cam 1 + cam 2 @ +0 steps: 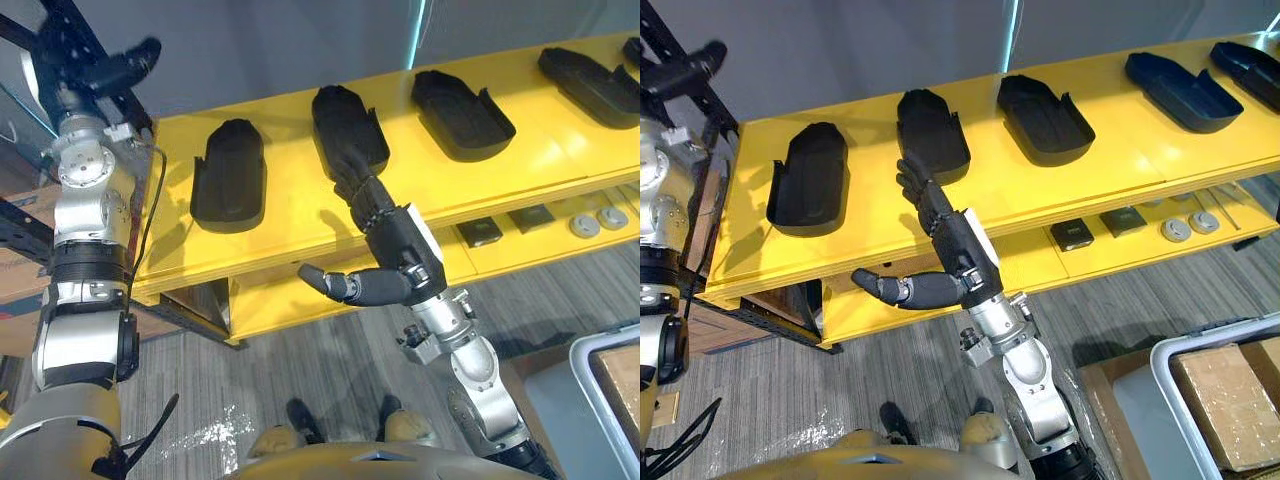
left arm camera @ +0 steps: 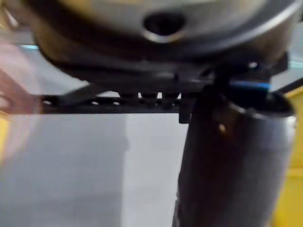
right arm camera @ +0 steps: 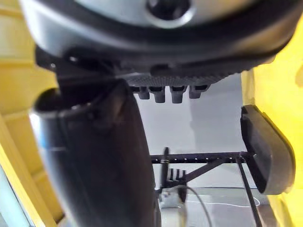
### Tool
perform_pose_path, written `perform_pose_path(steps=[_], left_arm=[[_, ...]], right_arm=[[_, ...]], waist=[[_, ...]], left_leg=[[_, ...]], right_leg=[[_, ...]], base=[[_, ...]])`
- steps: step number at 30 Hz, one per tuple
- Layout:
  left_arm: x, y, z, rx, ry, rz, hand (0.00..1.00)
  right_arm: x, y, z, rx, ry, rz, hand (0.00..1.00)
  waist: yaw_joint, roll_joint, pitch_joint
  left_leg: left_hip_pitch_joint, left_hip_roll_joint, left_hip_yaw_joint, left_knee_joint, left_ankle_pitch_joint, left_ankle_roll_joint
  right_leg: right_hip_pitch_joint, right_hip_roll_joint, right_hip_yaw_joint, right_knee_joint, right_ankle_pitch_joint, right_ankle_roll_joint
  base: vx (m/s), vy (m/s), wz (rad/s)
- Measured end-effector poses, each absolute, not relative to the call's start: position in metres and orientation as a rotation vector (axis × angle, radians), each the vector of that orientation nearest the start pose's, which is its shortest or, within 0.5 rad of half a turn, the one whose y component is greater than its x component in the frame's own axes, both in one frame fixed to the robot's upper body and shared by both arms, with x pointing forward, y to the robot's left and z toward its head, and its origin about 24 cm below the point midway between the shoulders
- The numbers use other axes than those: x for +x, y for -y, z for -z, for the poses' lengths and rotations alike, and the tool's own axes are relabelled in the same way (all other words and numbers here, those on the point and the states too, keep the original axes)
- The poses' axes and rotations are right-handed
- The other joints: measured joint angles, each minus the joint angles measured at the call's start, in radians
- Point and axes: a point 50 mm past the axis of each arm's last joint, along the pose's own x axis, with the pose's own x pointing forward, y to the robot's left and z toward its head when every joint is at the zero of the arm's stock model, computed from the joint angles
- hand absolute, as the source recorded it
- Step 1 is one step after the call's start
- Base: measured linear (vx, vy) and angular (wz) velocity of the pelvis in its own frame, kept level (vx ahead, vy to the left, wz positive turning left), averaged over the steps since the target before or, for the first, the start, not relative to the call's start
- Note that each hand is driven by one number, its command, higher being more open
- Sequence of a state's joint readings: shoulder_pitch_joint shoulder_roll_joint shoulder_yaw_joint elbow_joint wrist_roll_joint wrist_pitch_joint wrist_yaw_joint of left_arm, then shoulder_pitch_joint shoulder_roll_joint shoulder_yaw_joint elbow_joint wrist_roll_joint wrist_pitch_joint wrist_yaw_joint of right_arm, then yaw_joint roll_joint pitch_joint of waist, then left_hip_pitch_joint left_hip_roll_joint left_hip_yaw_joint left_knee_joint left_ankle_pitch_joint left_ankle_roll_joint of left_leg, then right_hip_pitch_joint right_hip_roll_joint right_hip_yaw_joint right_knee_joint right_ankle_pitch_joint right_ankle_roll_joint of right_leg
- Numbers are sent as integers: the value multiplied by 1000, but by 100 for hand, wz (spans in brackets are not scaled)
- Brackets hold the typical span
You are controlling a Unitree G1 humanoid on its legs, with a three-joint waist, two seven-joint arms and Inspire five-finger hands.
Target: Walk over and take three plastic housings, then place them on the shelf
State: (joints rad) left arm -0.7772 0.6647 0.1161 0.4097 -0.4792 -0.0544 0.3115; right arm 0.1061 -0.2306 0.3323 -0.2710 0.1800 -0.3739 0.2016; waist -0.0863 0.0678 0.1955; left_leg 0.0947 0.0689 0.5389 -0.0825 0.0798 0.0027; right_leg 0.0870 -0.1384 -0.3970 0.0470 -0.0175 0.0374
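Observation:
Several black plastic housings lie in a row on the yellow top shelf [image 1: 290, 225]. The leftmost housing [image 1: 230, 175] shows again past the fingers in the right wrist view [image 3: 265, 151]. My right hand [image 1: 395, 245] is open and holds nothing. Its straight fingers [image 1: 360, 195] reach up to the near end of the second housing [image 1: 350, 125], and its thumb sticks out to the left. I cannot tell whether the fingers touch the housing. More housings [image 1: 462, 113] [image 1: 590, 85] lie further right. My left hand [image 1: 100, 65] is raised at the far left by the rack, open and empty.
A black rack frame [image 1: 20, 40] stands to the left of the shelf. The lower yellow shelf carries small dark square parts [image 1: 485, 232] and round grey discs [image 1: 598, 222]. A grey bin [image 1: 1175, 355] with cardboard boxes [image 1: 1230, 400] stands on the floor at lower right.

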Motion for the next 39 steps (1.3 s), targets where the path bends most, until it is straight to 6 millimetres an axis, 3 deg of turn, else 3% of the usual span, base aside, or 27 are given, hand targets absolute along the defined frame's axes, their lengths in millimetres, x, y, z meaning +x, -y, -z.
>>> perform_pose_path(steps=[2,4,6,8,10,12,13,16,21,25,28,32,39], left_arm=[[327,-278,-265,13,643,-342,100],[308,-261,-258,28,705,-235,100],[272,-237,-228,-17,742,-110,100],[242,-227,-197,-40,713,-77,100],[212,-221,-161,-46,628,-107,100],[193,-221,-136,-17,542,-155,100],[183,-222,-125,-13,501,-185,100],[166,-217,-115,145,492,-241,100],[147,-201,-130,186,635,-250,100],[141,-200,-135,176,710,-318,100],[137,-202,-132,144,685,-325,100],[138,-200,-128,136,653,-302,100],[141,-203,-118,-93,600,-277,100]], right_arm=[[208,100,-97,-4,456,-532,100],[210,101,-93,-26,441,-512,100],[215,104,-91,-34,429,-472,100],[220,108,-91,-65,436,-425,100],[225,117,-89,-90,425,-368,100],[229,126,-84,-132,407,-318,100],[230,130,-82,-158,399,-286,100],[235,133,-80,-194,402,-211,100],[246,133,-79,-261,423,-92,100],[250,132,-77,-306,423,-92,100],[262,129,-78,-357,431,-107,100],[283,127,-75,-459,418,-115,100],[309,114,-74,-591,384,-133,100]], waist=[[5,5,-20],[20,14,-42],[48,28,-75],[69,33,-86],[101,31,-95],[128,25,-98],[142,22,-99],[156,14,-100],[176,8,-99],[199,3,-99],[199,-6,-93],[226,-18,-89],[265,-22,-64]], left_leg=[[0,-1,-20,-1,0,0],[2,-1,-35,-1,0,0],[1,-4,-69,-1,1,-2],[2,-6,-97,-1,4,-6],[-2,-7,-126,-1,7,-9],[-4,-10,-152,-1,7,-16],[-8,-13,-164,-4,9,-16],[-30,-17,-184,-4,15,-9],[-54,-24,-207,-5,30,-1],[-58,-24,-223,-5,35,-2],[-71,-24,-246,-5,51,-1],[-75,-27,-270,-5,59,-3],[-72,-30,-301,-5,63,-3]], right_leg=[[11,-1,-23,-1,0,0],[23,-1,-42,-5,0,0],[47,-1,-79,-20,0,1],[73,2,-113,-34,0,1],[86,4,-144,-37,-1,2],[106,5,-171,-50,-2,3],[111,5,-186,-50,-4,4],[109,2,-220,-50,-12,12],[107,-2,-256,-53,-10,17],[109,0,-265,-54,-10,17],[108,3,-291,-49,-10,16],[113,3,-312,-44,-10,16],[128,1,-344,-23,-23,10]], base=[[18,12,23],[40,7,28],[64,1,40],[32,-13,45],[0,-20,45],[-24,-3,46],[-45,9,44],[-54,32,42],[-31,56,22],[5,28,10],[25,10,20],[29,13,17],[29,12,16]])
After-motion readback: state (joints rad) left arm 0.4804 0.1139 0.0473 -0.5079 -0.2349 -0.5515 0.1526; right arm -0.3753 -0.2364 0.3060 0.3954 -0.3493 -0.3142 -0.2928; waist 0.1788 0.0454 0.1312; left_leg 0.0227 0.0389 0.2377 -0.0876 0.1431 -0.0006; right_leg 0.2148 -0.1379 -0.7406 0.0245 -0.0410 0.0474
